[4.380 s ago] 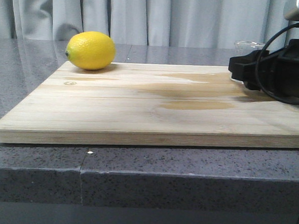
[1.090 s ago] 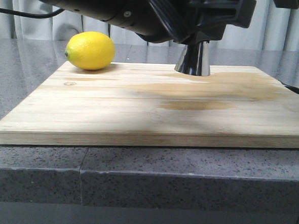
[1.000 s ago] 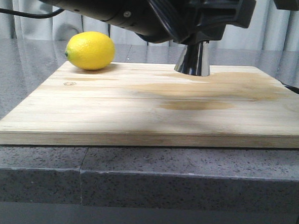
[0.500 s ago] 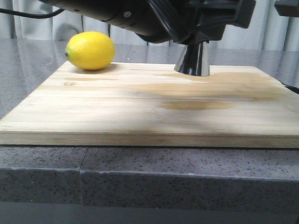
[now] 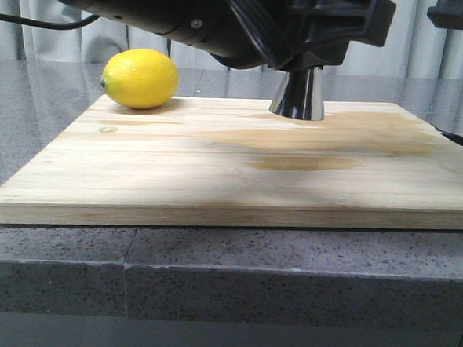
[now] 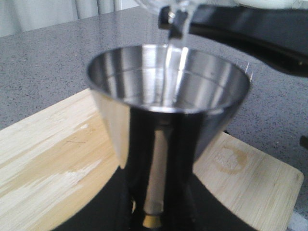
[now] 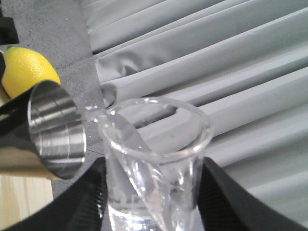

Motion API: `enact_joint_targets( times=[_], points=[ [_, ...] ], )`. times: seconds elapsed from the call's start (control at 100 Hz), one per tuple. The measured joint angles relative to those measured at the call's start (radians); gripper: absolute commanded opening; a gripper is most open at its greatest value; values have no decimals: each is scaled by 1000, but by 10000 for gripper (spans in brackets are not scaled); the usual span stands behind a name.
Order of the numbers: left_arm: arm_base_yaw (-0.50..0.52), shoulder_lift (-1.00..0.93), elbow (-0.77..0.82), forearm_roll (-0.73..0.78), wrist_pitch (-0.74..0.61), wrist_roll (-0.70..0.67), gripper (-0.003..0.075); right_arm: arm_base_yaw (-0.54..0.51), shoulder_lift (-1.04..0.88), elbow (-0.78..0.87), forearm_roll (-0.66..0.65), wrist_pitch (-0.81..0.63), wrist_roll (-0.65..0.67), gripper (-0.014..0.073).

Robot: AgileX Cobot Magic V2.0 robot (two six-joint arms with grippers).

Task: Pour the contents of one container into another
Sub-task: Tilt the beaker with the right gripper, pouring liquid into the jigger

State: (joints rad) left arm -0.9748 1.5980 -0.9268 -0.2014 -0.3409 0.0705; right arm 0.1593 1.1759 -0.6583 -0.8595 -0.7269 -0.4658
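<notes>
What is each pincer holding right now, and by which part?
The left pincer grips the steel jigger low down, about its narrow waist. The right pincer clamps the tilted glass beaker around its lower body, lip over the jigger's cup.

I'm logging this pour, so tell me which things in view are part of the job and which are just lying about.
Part of the job:
- glass beaker, tipped in the right claw, liquid running from its lip
- steel jigger, held by the left claw, catching the stream

Just lying about:
- lemon, at the far left of the board
- wooden board, under the jigger
</notes>
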Motion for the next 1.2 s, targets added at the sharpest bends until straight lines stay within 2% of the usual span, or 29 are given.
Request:
enact_joint_targets(
  times=[1.2],
  points=[
    [0,0,0,0,14,0,-19,0,0,0,0,0,-188,235]
  ],
)
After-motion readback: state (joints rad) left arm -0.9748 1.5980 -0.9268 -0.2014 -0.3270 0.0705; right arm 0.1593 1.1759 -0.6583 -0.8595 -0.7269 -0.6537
